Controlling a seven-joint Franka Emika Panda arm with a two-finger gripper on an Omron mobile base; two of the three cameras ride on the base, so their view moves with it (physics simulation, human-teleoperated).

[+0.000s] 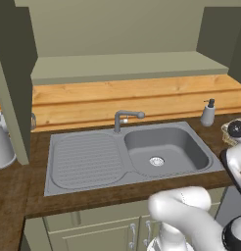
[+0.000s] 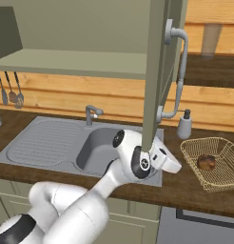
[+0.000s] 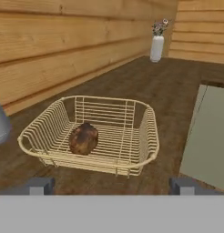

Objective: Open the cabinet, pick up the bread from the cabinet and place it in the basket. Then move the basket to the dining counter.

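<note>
Hand view: bread (image 3: 83, 139) sitting in basket (image 3: 89, 134), gripper (image 3: 112, 185) spread wide, empty. Left base view: basket cut off at edge.

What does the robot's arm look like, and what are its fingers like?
The arm is made of fat, glossy white tubes that bend like elbows, with black rings and round black caps at the joints. No loose cables or writing show. At the bottom of the hand view, the gripper has two small, blocky, dark grey fingertips.

Kitchen: grey sink (image 1: 127, 157), tap (image 1: 123, 119), wooden worktop (image 3: 145, 86), probably utensils (image 2: 9, 89) hanging
</note>
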